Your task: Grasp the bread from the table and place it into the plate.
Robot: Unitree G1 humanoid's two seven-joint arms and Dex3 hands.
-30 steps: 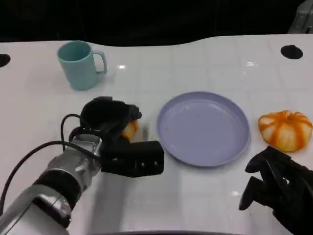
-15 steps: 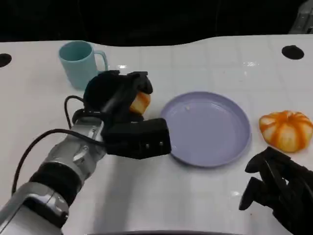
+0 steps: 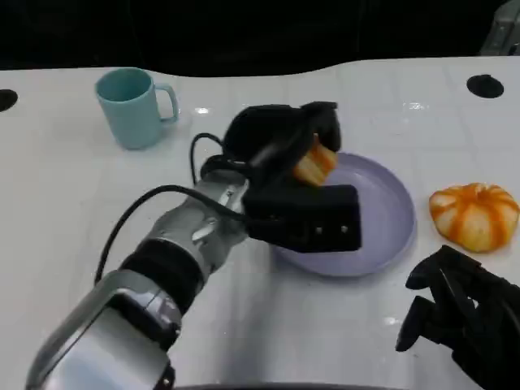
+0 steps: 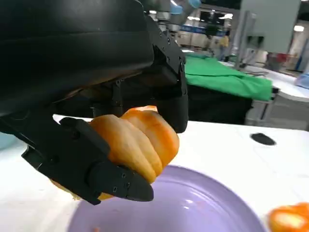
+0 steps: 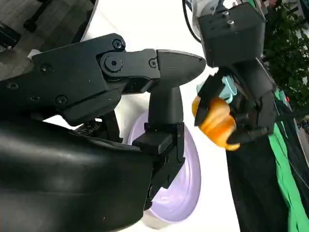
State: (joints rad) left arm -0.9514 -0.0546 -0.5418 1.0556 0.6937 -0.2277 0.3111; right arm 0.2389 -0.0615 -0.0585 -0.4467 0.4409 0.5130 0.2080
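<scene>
My left hand [image 3: 276, 145] grips an orange-brown piece of bread [image 3: 314, 165] and holds it in the air over the left part of the lilac plate [image 3: 383, 205]. In the left wrist view the bread [image 4: 137, 140] sits between black fingers [image 4: 101, 176], with the plate [image 4: 193, 205] just below it. The right wrist view shows the same bread [image 5: 216, 122] in the left hand [image 5: 244, 92] above the plate [image 5: 186, 193]. Near the table's front right edge my right hand [image 3: 461, 323] rests with nothing in it, its fingers closed.
An orange striped pumpkin-shaped bun [image 3: 474, 214] lies to the right of the plate, just beyond my right hand. A teal mug [image 3: 134, 106] stands at the back left. A black hole [image 3: 485, 85] marks the table's back right corner.
My left hand has lifted the bread off the table and carried it to the right, from beside the plate to above it. The right hand has stayed still.
</scene>
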